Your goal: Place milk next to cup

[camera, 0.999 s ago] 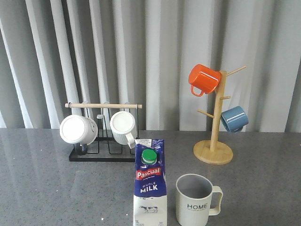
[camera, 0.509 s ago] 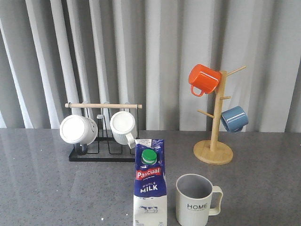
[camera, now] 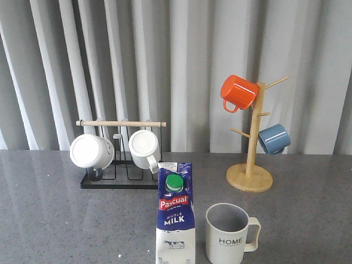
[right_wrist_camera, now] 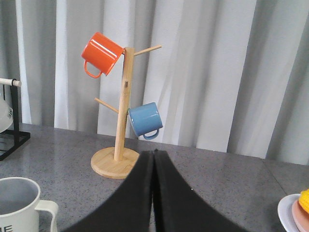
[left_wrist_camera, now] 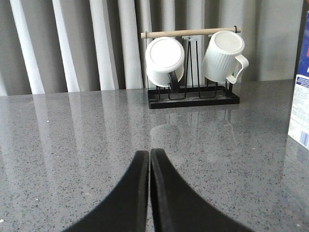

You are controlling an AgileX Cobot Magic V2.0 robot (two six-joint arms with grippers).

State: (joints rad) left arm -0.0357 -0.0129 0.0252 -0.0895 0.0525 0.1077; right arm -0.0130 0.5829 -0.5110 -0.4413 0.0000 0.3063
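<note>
Blue-white milk [camera: 175,220], green cap [camera: 174,182], pale smooth cup [camera: 226,234]

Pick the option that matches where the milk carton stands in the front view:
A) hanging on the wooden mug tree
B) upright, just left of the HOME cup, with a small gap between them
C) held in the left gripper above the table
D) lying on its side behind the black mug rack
B: the milk carton stands upright on the table, immediately left of the HOME cup, a narrow strip of tabletop showing between them, and no gripper holds it.
</note>
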